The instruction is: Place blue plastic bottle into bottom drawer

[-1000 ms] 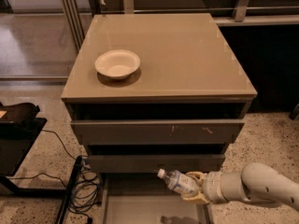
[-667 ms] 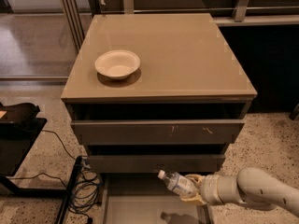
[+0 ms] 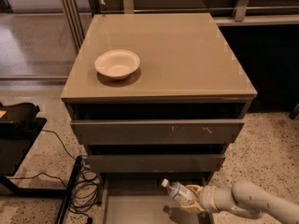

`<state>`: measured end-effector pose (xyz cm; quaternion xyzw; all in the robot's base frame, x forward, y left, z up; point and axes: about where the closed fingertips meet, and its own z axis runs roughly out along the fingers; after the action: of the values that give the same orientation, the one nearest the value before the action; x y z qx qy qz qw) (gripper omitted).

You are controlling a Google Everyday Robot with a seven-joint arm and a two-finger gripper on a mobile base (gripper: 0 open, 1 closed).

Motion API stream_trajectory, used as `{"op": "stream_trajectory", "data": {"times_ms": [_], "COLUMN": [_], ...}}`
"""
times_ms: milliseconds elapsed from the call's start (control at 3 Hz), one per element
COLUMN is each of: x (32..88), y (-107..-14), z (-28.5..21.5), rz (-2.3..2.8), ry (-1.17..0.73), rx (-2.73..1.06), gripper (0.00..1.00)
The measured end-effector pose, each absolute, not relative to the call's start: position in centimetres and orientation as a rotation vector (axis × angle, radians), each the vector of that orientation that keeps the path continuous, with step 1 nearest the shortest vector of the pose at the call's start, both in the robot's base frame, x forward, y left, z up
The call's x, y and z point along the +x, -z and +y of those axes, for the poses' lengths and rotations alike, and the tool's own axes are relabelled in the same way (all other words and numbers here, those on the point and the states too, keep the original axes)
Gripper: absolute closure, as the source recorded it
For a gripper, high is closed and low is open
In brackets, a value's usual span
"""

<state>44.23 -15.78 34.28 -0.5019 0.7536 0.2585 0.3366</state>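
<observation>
Taupe cabinet (image 3: pixel 159 130) on a speckled floor (image 3: pixel 273 143), under warm indoor light.
Its surface (image 3: pixel 187 55) shines softly toward the far edge. Black cables (image 3: pixel 86 190) lie on the floor by the left front corner, beside a black stand (image 3: pixel 16 134). Metal posts (image 3: pixel 70 13) and a dark panel (image 3: pixel 266 64) stand behind. The gripper (image 3: pixel 189 200) hangs low near the right front corner.

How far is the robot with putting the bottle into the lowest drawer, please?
Done: the wide grey-taupe bottom drawer is pulled open. In hand: the gripper, low at the right, grips the small blue plastic bottle with white cap, holding it tilted above the drawer's light grey inside. Left: lower the bottle into the drawer and release it.
</observation>
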Motion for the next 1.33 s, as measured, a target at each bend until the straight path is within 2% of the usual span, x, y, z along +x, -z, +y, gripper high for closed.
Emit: {"op": "stream_trajectory", "data": {"times_ms": [1333], "x": [45.0], "y": [-17.9], "z": [-10.8], "rz": [1.973], "ry": [-0.744], "rx": [-1.316], "gripper": [1.00]}}
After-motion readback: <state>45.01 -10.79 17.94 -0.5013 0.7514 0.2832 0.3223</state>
